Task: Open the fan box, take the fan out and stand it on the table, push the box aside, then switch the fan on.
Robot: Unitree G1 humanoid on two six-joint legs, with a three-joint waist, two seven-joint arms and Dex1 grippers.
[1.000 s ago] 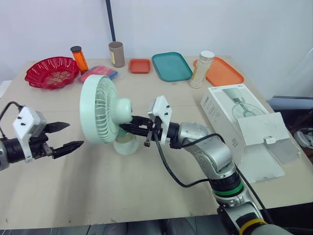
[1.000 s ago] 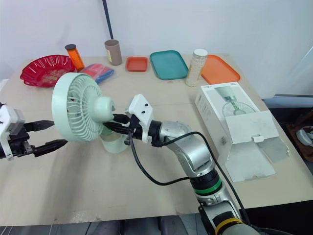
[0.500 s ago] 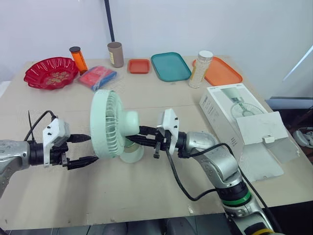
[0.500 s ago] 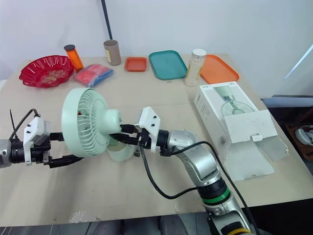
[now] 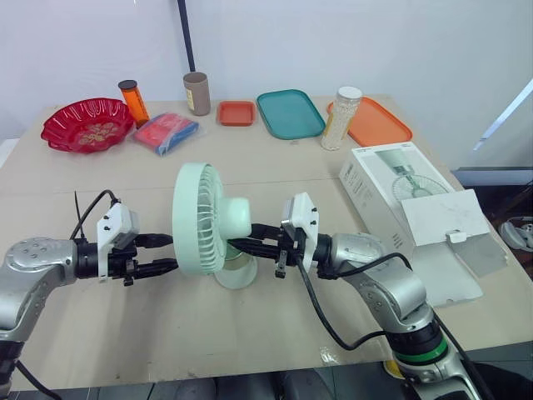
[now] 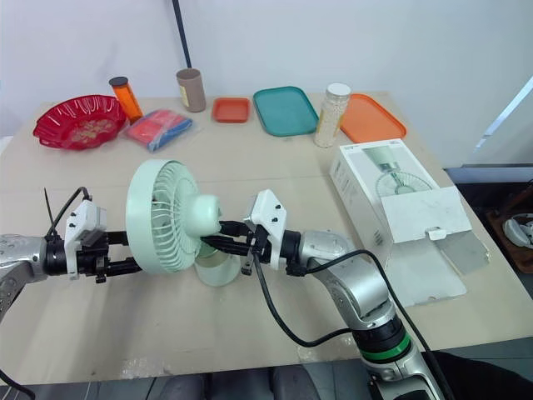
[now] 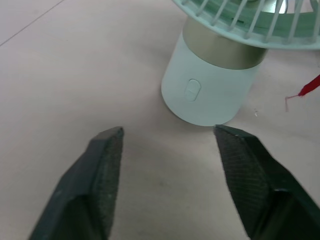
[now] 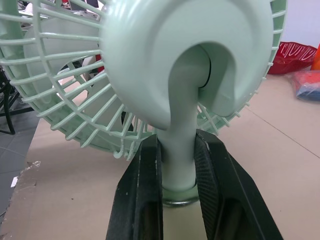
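Note:
The pale green fan (image 5: pixel 206 218) is held upright just above the table, its round base (image 5: pixel 239 272) clear of the wood. My right gripper (image 5: pixel 241 247) is shut on the fan's neck (image 8: pixel 178 150), one black finger (image 8: pixel 142 200) on each side. My left gripper (image 5: pixel 169 252) hovers open just left of the fan, low over the table. In the left wrist view its fingers (image 7: pixel 102 165) point at the base, whose oval button (image 7: pixel 191 90) faces them. The white fan box (image 5: pixel 391 187) lies on the right side of the table with its flap (image 5: pixel 454 221) open.
Along the back edge sit a red bowl (image 5: pixel 87 123), an orange bottle (image 5: pixel 133 100), a brown cup (image 5: pixel 197 92), a small orange tray (image 5: pixel 237 112), a teal tray (image 5: pixel 291 112), a jar of white beads (image 5: pixel 343 118) and an orange tray (image 5: pixel 381 123). A red and blue packet (image 5: pixel 168 132) lies beside the bowl.
The fan, held by my right gripper, has shifted right and a little nearer. My left gripper has followed rightward, closing in on the fan's base.

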